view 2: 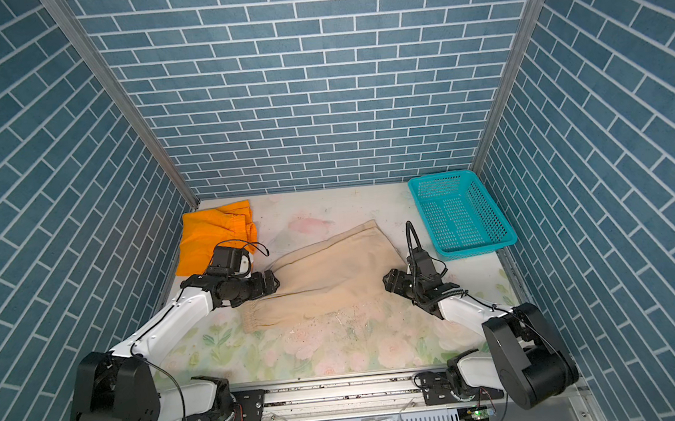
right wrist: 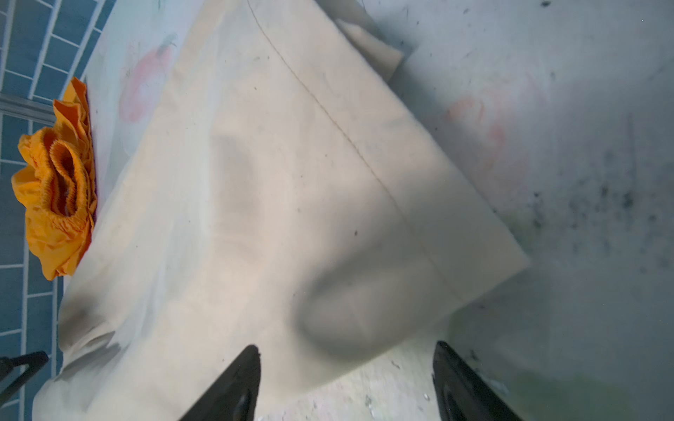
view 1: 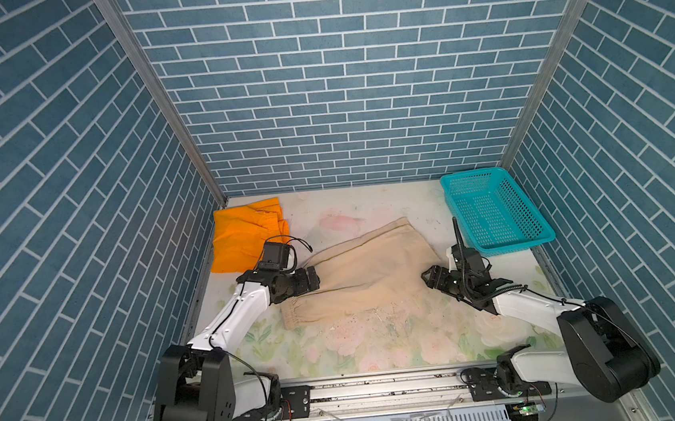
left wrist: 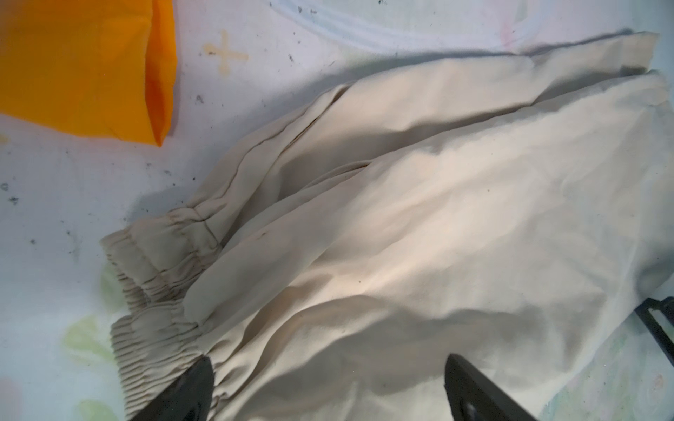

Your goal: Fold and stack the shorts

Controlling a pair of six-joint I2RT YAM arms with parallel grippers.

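Hovering at opposite ends of the flattened beige cloth shorts (view 1: 366, 267) with left gripper (view 1: 314, 278) and right gripper (view 1: 427, 276) both spread empty, apparently lining up a fold.

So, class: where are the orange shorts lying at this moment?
In both top views the orange shorts lie in the far left corner of the table, just beyond the left gripper and apart from the beige shorts.
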